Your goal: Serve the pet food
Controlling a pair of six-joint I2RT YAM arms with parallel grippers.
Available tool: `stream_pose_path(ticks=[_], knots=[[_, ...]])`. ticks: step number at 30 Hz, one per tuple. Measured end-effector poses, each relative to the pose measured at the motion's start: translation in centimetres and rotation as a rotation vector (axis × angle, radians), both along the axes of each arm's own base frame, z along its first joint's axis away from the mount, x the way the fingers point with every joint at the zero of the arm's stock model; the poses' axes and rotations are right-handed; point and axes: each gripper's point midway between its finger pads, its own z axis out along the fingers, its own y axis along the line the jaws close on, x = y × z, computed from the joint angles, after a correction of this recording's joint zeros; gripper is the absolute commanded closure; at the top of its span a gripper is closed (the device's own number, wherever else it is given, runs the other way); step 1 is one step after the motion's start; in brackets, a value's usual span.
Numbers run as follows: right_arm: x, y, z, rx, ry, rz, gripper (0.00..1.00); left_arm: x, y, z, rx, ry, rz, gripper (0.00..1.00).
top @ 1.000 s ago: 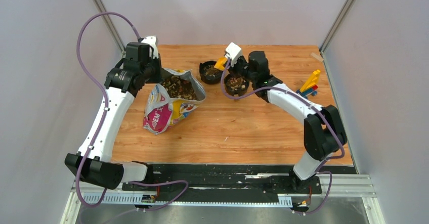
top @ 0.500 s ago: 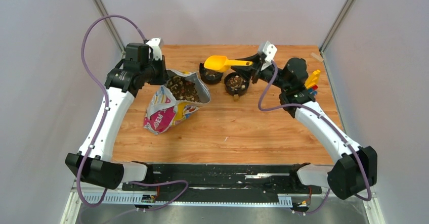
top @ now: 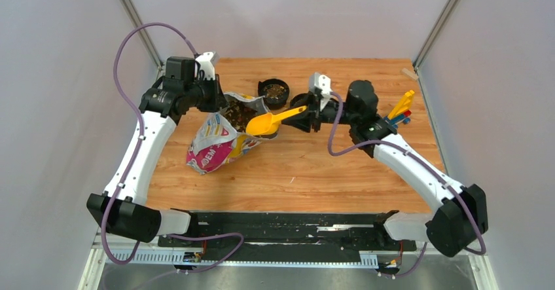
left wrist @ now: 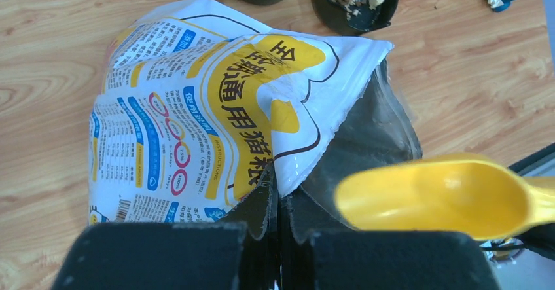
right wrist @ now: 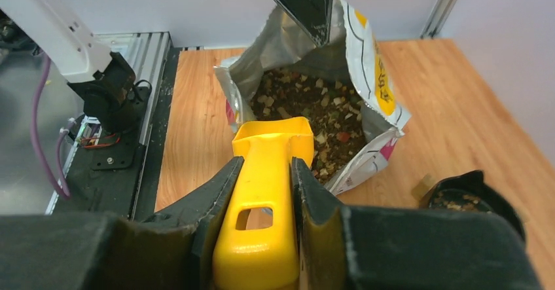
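Note:
The pet food [top: 237,112] is brown kibble showing in the open mouth of a printed bag [top: 213,143] lying left of centre. My left gripper [top: 219,100] is shut on the bag's far rim and holds the mouth up; the rim is pinched between the jaws [left wrist: 278,192]. My right gripper [top: 302,110] is shut on the handle of a yellow scoop [top: 262,124]. The scoop's bowl hangs at the bag's mouth, just above the kibble [right wrist: 307,103], and looks bare yellow inside. The handle [right wrist: 265,192] sits tight between my right fingers.
A black bowl [top: 273,91] with some kibble stands behind the scoop. A second black bowl [right wrist: 471,201] lies partly under my right gripper, a stray bit [right wrist: 424,186] beside it. A coloured plastic toy stands at the right edge. Walls close both sides.
My right arm swung the scoop from over the bowls leftward and up to the bag's mouth. The left gripper kept its hold and drew the rim slightly right.

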Motion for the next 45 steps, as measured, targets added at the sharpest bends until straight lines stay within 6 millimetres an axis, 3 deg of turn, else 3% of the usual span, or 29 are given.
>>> stream_pose_path(ticks=[9,16,22,30,36,45], knots=[[4.1,5.6,-4.9,-0.135,0.088,-0.07,1.0,-0.3,-0.6,-0.1,-0.017,0.014,-0.029,1.0],[4.3,10.0,-11.0,-0.272,0.046,-0.051,1.0,-0.3,-0.7,-0.2,-0.02,0.018,-0.034,1.0],[4.7,12.7,-12.8,-0.278,0.006,-0.016,1.0,-0.3,-0.7,-0.3,-0.015,0.017,-0.031,1.0],[4.3,12.7,-12.8,-0.127,0.07,0.011,1.0,-0.1,-0.5,-0.3,-0.004,0.013,-0.019,1.0],[3.5,11.5,-11.4,0.048,0.123,0.043,1.0,-0.2,-0.5,-0.3,-0.002,0.016,-0.02,1.0],[2.7,8.5,-8.2,0.263,0.055,0.035,1.0,0.2,0.1,-0.1,0.026,0.001,0.012,1.0]])
